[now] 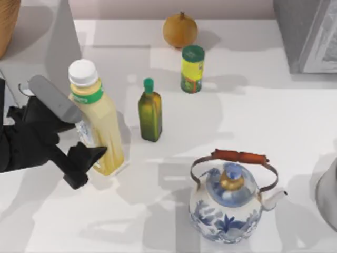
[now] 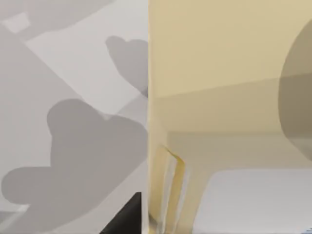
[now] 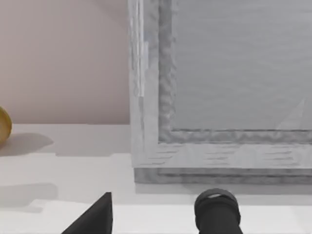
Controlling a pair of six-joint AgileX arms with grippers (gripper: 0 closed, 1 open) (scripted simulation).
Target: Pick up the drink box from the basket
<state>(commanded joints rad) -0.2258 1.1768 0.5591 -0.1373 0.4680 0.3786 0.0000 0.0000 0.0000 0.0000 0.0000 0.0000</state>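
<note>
The drink box (image 1: 100,124) is a tall pale-yellow bottle with a white cap and green neck band. It leans at the table's left, well outside the basket (image 1: 7,23), whose woven curved edge shows in the far left corner. My left gripper (image 1: 89,134) is shut on the drink box, with one grey finger (image 1: 52,97) on its far side and a black finger (image 1: 81,158) on its near side. In the left wrist view the pale-yellow drink box (image 2: 229,73) is pressed close, with a dark fingertip (image 2: 124,217) beside it. My right gripper (image 3: 156,214) is parked, open.
A small olive-green bottle (image 1: 150,110), a yellow-green can (image 1: 192,68) and a tan onion-like ball (image 1: 180,29) stand mid-table. A blue-and-white kettle (image 1: 231,203) sits near the front. A grey box (image 1: 305,34) fills the far right corner, seen close as the grey box (image 3: 219,97).
</note>
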